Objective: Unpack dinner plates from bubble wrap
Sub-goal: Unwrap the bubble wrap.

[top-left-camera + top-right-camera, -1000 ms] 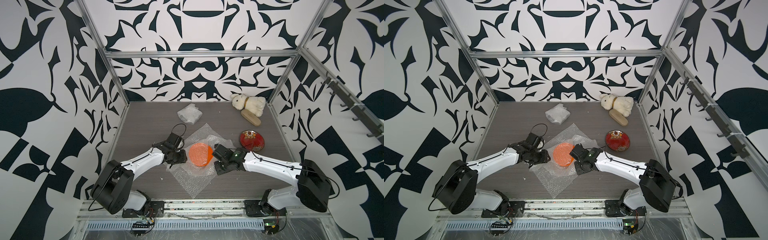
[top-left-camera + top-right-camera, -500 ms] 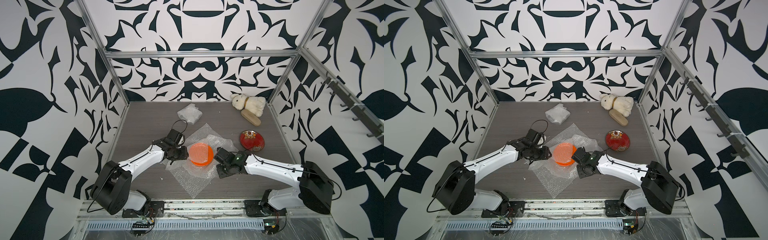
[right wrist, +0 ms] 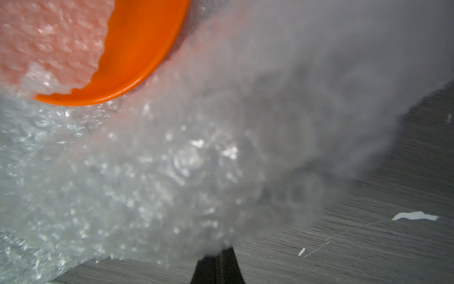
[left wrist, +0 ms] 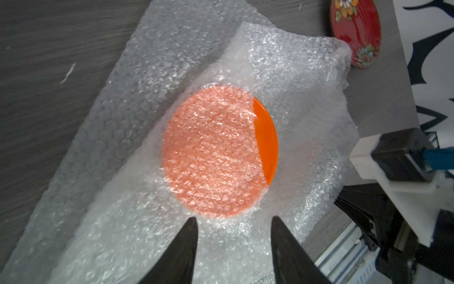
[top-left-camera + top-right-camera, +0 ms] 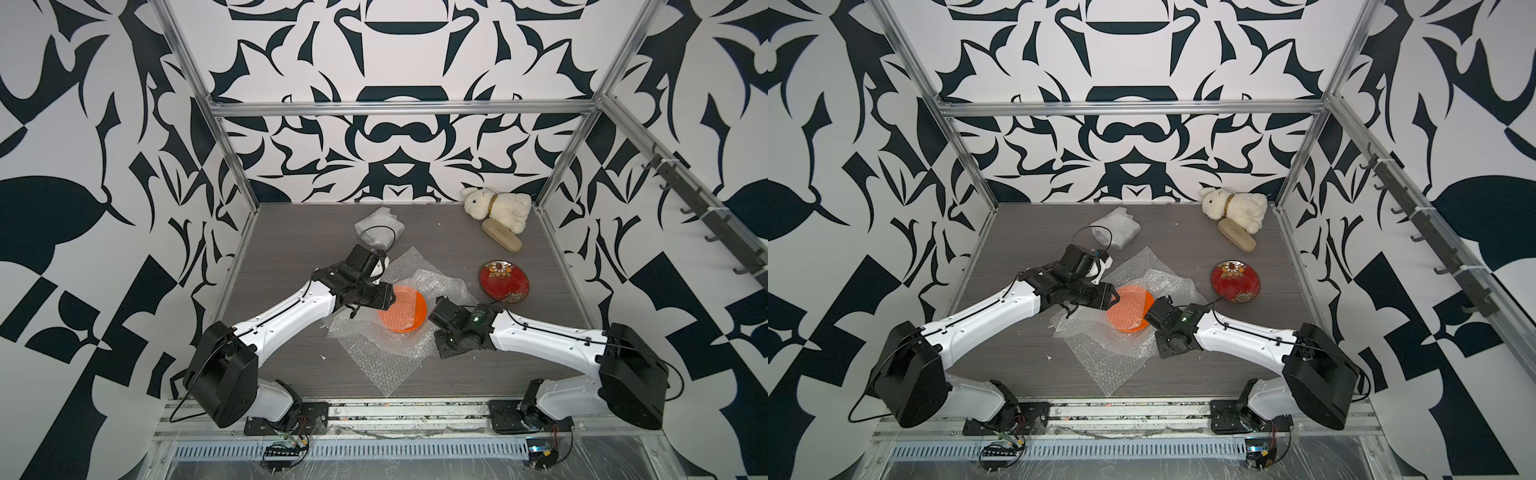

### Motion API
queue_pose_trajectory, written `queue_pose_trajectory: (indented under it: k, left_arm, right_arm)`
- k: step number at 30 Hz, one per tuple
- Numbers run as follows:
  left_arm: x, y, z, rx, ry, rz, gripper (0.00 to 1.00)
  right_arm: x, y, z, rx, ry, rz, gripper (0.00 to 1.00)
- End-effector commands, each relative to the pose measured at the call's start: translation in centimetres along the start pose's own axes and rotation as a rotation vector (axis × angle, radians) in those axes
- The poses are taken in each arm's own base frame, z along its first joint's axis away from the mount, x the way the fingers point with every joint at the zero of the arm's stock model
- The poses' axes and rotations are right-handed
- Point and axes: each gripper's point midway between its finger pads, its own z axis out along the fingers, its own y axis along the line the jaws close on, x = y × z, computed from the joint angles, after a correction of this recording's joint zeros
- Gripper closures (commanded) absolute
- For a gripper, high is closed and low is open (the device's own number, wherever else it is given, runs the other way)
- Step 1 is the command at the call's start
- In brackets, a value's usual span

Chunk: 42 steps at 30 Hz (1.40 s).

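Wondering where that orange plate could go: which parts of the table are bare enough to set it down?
Free: the table at the back, between the bubble-wrapped bundle and plush rabbit; its left edge. Crowded: the middle, with orange plate, bubble wrap sheet, left gripper and right gripper; red plate and wooden brush fill the right.

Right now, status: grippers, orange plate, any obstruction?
Left gripper open, poised at orange plate edge. Right gripper shut on bubble wrap edge. Plate mostly covered by wrap, one sliver bare. Nothing else in the way.

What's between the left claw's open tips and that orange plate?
Only bubble wrap, also covering most of the orange plate, per the left wrist view.
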Motion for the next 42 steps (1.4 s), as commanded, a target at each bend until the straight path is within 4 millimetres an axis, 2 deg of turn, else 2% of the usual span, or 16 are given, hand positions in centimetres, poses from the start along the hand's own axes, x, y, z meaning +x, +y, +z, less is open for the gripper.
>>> queue_pose_trajectory:
  k: [1, 5, 10, 14, 22, 35, 42]
  left_arm:
    - [1.4, -1.0, 1.2, 0.032, 0.089, 0.100, 0.49]
    - [2.2, -2.5, 2.4, 0.087, 0.135, 0.169, 0.50]
    - [3.4, -4.3, 3.5, 0.147, 0.150, 0.305, 0.45]
    - [3.7, -4.9, 4.3, 0.189, 0.148, 0.337, 0.46]
    - [4.8, -3.9, 6.8, 0.161, 0.218, 0.339, 0.57]
    - [5.2, -3.4, 8.2, 0.130, 0.252, 0.340, 0.57]
    - [5.7, -3.2, 9.1, 0.125, 0.284, 0.338, 0.62]
  right_arm:
    - [0.1, -0.3, 0.3, 0.023, -0.005, 0.008, 1.00]
    - [0.1, -0.4, 0.3, 0.022, -0.008, 0.012, 1.00]
    - [0.2, -0.4, 0.5, 0.024, -0.005, 0.013, 1.00]
    - [0.1, -0.4, 0.5, 0.024, -0.005, 0.016, 1.00]
    - [0.2, -0.4, 0.5, 0.024, -0.005, 0.019, 1.00]
    - [0.3, -0.5, 0.6, 0.025, -0.003, 0.019, 1.00]
    - [0.4, -0.5, 0.7, 0.024, -0.002, 0.019, 1.00]
